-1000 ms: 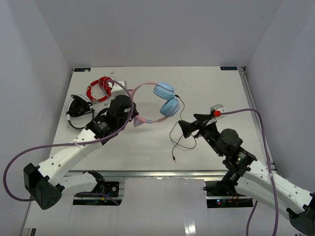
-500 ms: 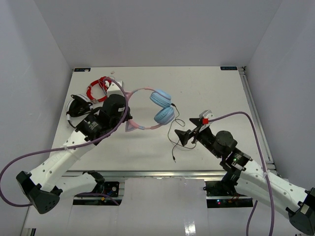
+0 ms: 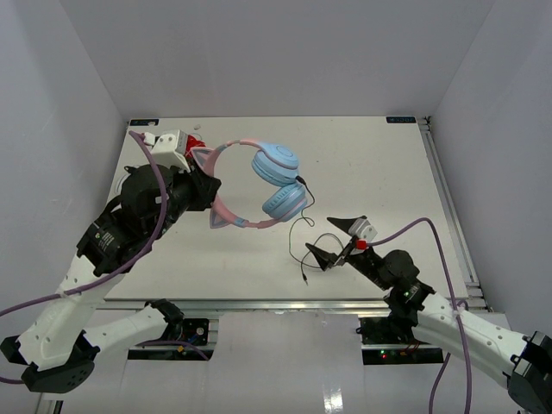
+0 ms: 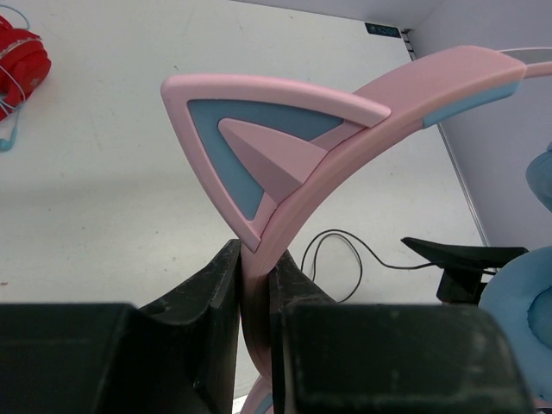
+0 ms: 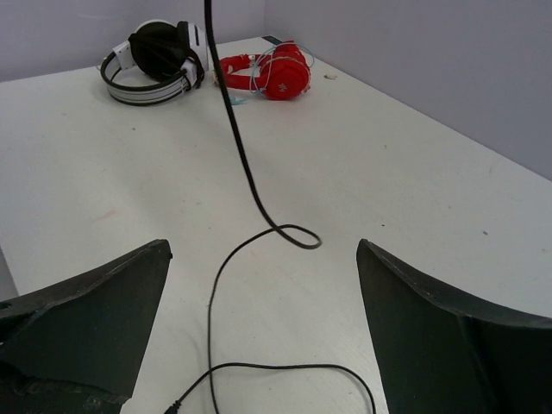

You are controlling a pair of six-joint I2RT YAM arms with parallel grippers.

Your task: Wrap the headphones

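Note:
The headphones (image 3: 278, 183) have light-blue earcups and a pink headband (image 3: 226, 216) with cat ears. They hang in the air over the middle of the table. My left gripper (image 3: 207, 188) is shut on the headband (image 4: 345, 121) just below one cat ear (image 4: 259, 138). The thin dark cable (image 3: 304, 233) drops from the upper earcup and loops on the table. My right gripper (image 3: 326, 240) is open and empty, low over the table. The cable's loops (image 5: 237, 147) lie between its jaws (image 5: 263, 250), touching neither finger.
Black-and-white headphones (image 5: 155, 56) and a red headphone and cable bundle (image 5: 276, 73) lie at the far left of the table. The table's metal front rail (image 3: 285, 304) runs just below the cable's plug end.
My left arm has lifted the headphones higher and drawn them left. My right gripper has moved down and toward the near edge, over the cable's loops on the table.

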